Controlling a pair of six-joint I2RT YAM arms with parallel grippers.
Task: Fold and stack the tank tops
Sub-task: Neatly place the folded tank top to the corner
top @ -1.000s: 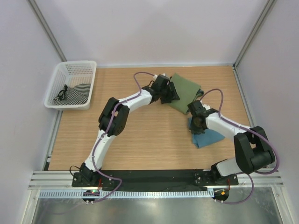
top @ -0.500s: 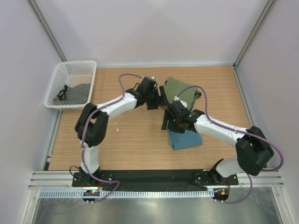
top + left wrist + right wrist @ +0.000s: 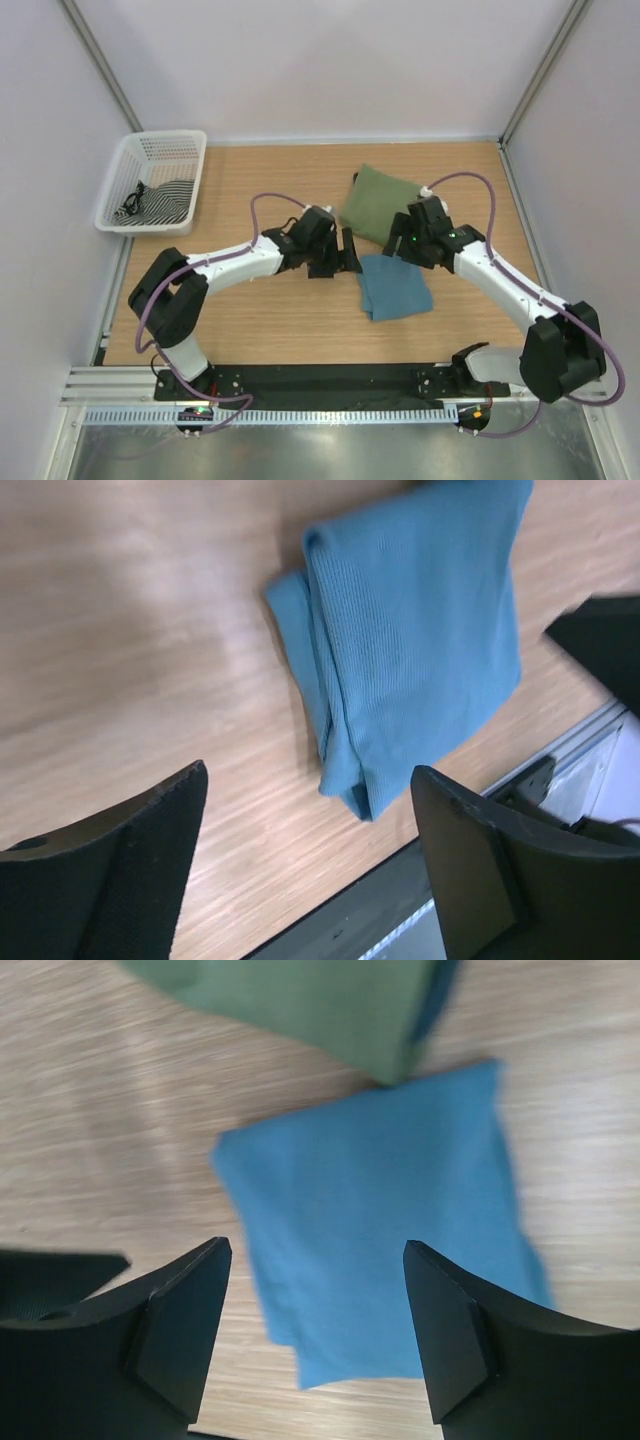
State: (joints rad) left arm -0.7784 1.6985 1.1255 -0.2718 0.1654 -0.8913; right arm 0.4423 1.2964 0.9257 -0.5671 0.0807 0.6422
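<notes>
**Setting.** Pale wood table (image 3: 250, 320) in a white-walled enclosure. A white mesh basket (image 3: 168, 134) sits at the far left, with a striped cloth (image 3: 160, 200) inside.

**Item 1.** Blue tank top (image 3: 395, 287), folded to a rough rectangle. It lies flat, right of centre, on the near side.

**Item 2.** Green tank top (image 3: 375, 205), folded, just behind the blue one. Their nearest corners touch or barely overlap, so they are not yet stacked.

**Handling (judged).**
- Both are light, limp knit cloth with no stiffness.
- The layers are likely to slide apart if only the top ply is lifted.
- Best taken at a folded edge, pinching every layer, one gripper to each side.

**Left gripper** (image 3: 351, 252). Just beside the blue top's left edge, fingers spread wide, holding nothing.

**Right gripper** (image 3: 400, 246). Over the spot where the two tops meet, fingers likewise apart and empty.
</notes>
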